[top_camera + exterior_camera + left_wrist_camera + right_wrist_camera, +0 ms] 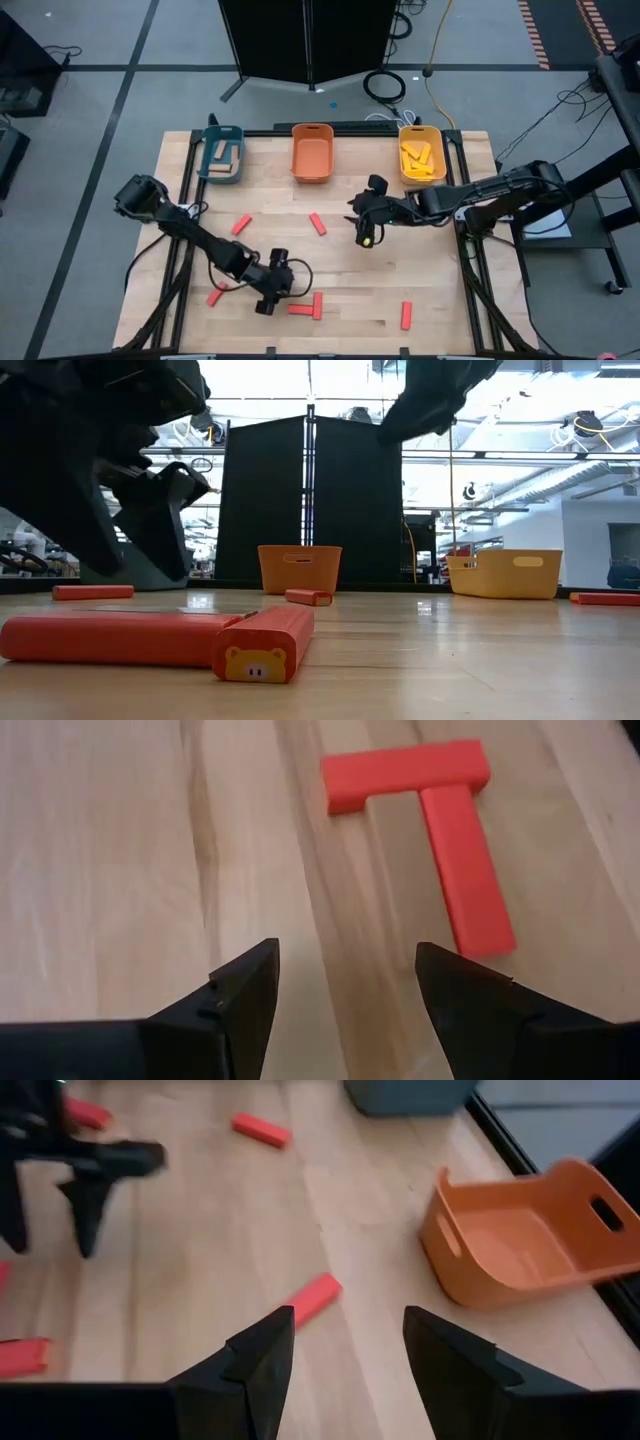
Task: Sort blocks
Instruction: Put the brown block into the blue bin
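Several red blocks lie flat on the wooden table: one (242, 224) at centre left, one (318, 223) in the middle, one (214, 297) at near left, one (407, 315) at near right. Two more form a T, a crossbar (405, 775) and a stem (465, 865). My left gripper (345, 970) is open and empty just left of that T (306, 309). My right gripper (348, 1330) is open and empty, raised to the right of the middle block (315, 1298). Yellow blocks lie in the yellow bin (421, 155), tan ones in the teal bin (222, 155).
Three bins stand along the far edge: teal at left, orange (312, 152) in the middle, yellow at right. In the low view the T pair (265, 645) lies closest, and the orange bin (298, 568) and the yellow bin (505, 572) stand behind. Bare wood lies between the two grippers.
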